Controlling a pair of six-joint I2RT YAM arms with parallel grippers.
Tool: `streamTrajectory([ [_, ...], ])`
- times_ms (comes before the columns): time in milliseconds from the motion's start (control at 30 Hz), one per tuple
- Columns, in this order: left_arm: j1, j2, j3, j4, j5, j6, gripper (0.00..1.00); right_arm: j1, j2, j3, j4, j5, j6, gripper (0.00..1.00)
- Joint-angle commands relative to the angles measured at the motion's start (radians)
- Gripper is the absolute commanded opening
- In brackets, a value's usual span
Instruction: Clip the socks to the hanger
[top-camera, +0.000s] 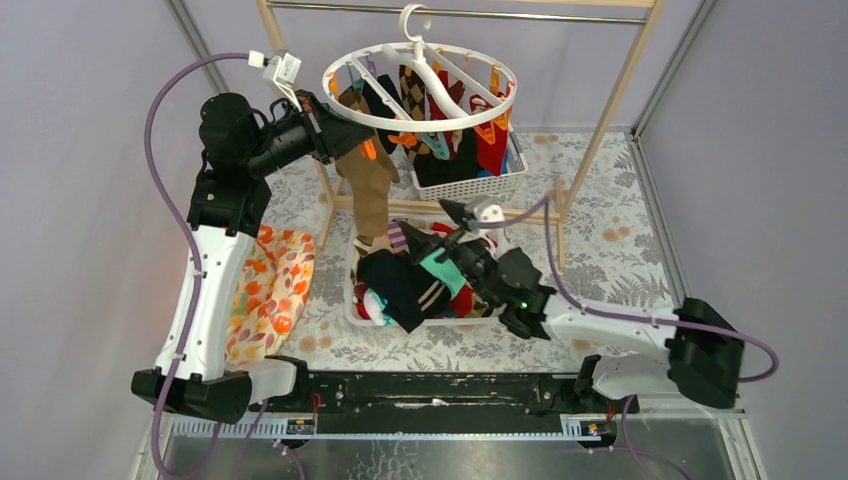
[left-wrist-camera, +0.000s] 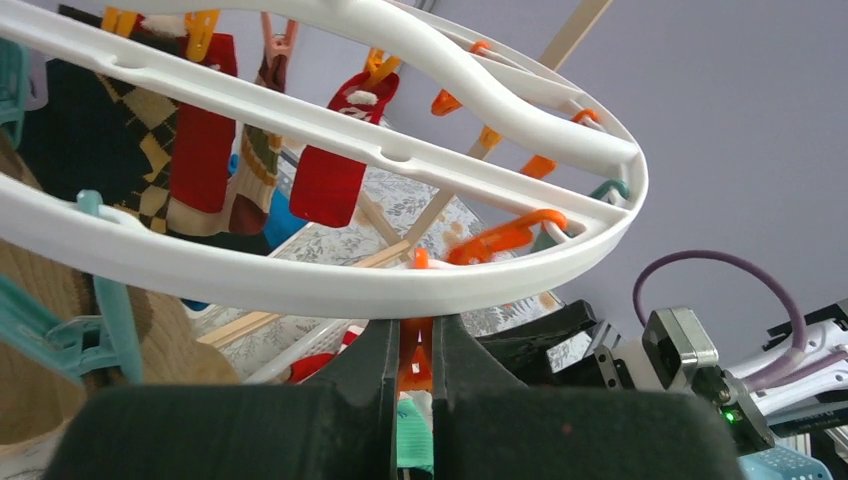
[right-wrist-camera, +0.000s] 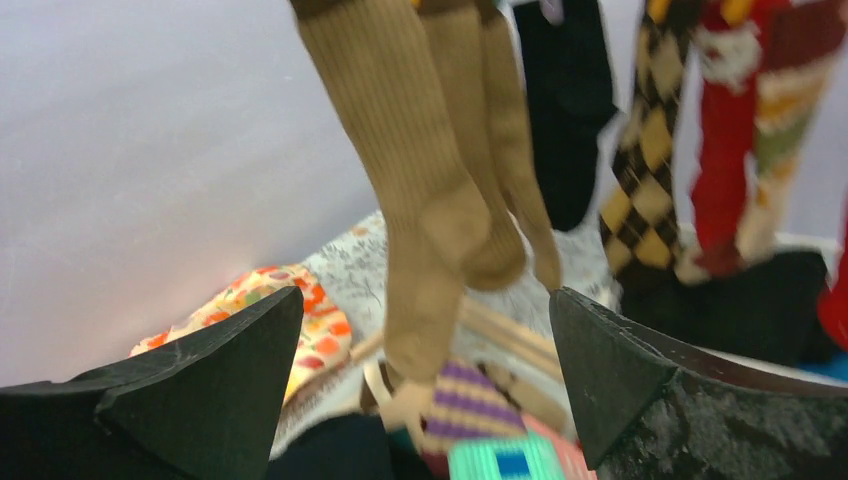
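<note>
Left fingers seemingly pinch an orange clip; right fingers spread.

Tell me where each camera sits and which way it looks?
Top: overhead, behind the bases, looking down on hanger, sock basket, left arm, right arm.
Left wrist: at the hanger's rim, looking across and down; jaws pinch an orange clip.
Right wrist: low, facing the hanging tan sock; jaws spread wide.
Shared: top and right wrist see that sock.

One hanger, two baskets (socks uncountable)
</note>
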Motion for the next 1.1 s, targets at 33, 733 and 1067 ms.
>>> streamTrajectory([
  [33, 0.046, 0.038, 0.026, 0.010, 0.032, 0.039, 0.00, 0.000, -0.258, -0.213, -0.052, 0.117, 0.178, 1.00],
  [733, 0.054, 0.057, 0.038, -0.015, 0.046, 0.060, 0.00, -0.162, -0.034, -0.058, -0.611, -0.346, 0.438, 0.74],
  [1067, 0.057, 0.051, 0.042, -0.028, 0.038, 0.079, 0.00, -0.183, 0.013, -0.044, -0.583, -0.362, 0.460, 0.47],
])
